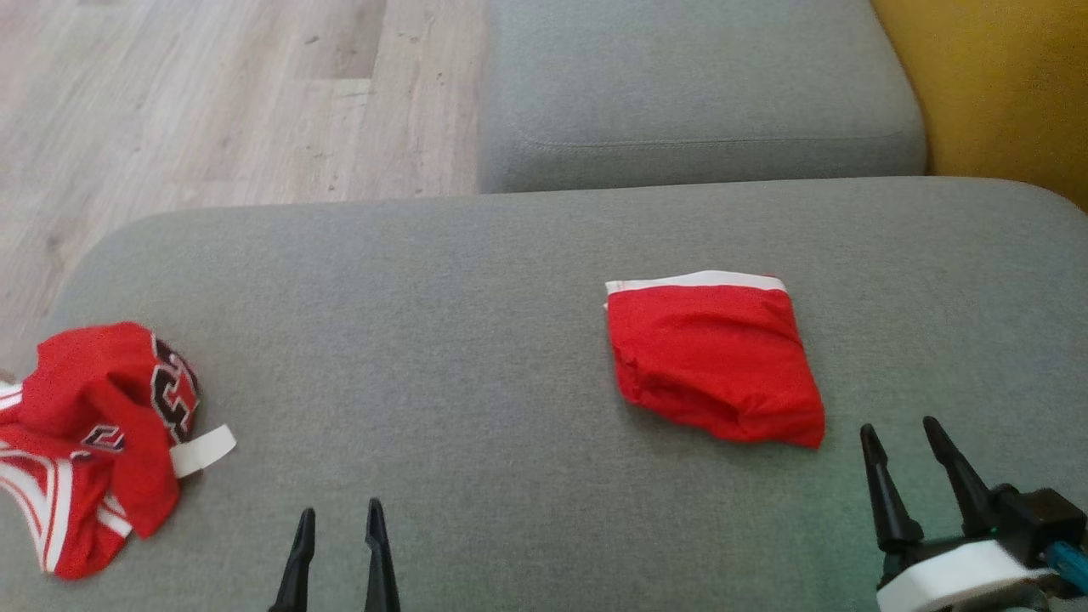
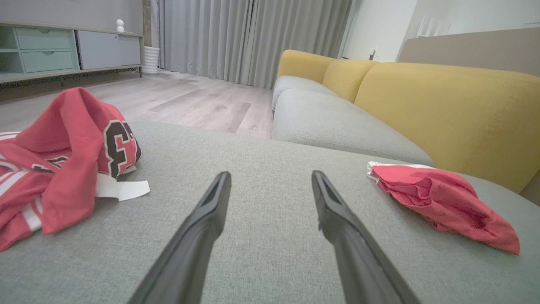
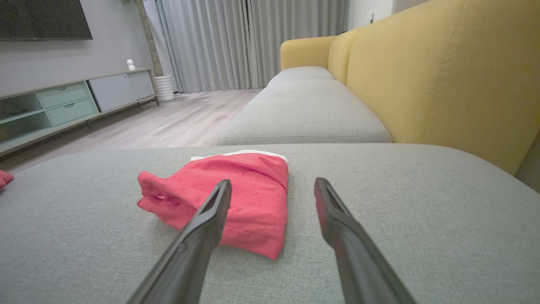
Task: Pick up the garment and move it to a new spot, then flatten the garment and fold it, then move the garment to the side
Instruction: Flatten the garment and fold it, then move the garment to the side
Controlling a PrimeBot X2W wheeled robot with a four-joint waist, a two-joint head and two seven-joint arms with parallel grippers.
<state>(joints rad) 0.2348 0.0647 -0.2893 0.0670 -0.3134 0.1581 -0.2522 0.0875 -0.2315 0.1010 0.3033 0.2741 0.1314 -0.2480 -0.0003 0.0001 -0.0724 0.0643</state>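
- The folded garment [image 1: 714, 365] lies on the grey cushion [image 1: 425, 340], over on the robot's right. It's a compact red packet with a white band along its far edge, and it's a bit lumpy at the near corner.
- The right end effector [image 1: 899, 425] sits near the packet's near-right corner. Its fingers are spread apart with nothing between them, and they aren't touching the cloth.
- The left end effector [image 1: 340, 507] hangs low over bare cushion, fingers apart too, and empty.
- Going by that, the pick-up, flatten and fold all look done for this piece. It seems to be parked off to the side already, so this round looks pretty much finished.
- A crumpled red jersey [image 1: 93, 425] with dark numerals and white trim is heaped at the cushion's left edge, well apart from the packet. If it counts as part of the job, everything is left for it: grab, move, spread flat, fold, set aside.
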